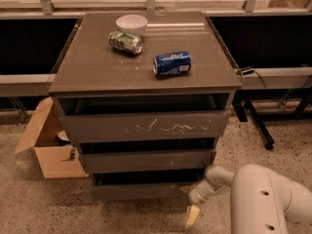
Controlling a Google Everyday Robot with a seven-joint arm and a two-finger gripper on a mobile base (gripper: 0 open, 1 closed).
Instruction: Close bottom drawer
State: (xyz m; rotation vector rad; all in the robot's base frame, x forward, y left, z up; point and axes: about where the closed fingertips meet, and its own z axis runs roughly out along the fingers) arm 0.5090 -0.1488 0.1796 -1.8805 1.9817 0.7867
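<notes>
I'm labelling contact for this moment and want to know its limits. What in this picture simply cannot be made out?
- Camera view: whether the gripper, low by the right end of the bottom drawer, touches its front; the wrist covers that spot.
- Bottom drawer's inside: dark, overhung by the middle drawer.
- Cardboard box contents: mostly hidden by its walls and the cabinet.
- Robot arm: cut off by the bottom and right edges.

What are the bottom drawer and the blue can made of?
The bottom drawer looks like painted or coated wood board: flat, dull grey-brown, no shine. The blue can is probably thin metal: a printed round side and a silvery end. The gripper hangs low beside the drawer's front corner.
</notes>
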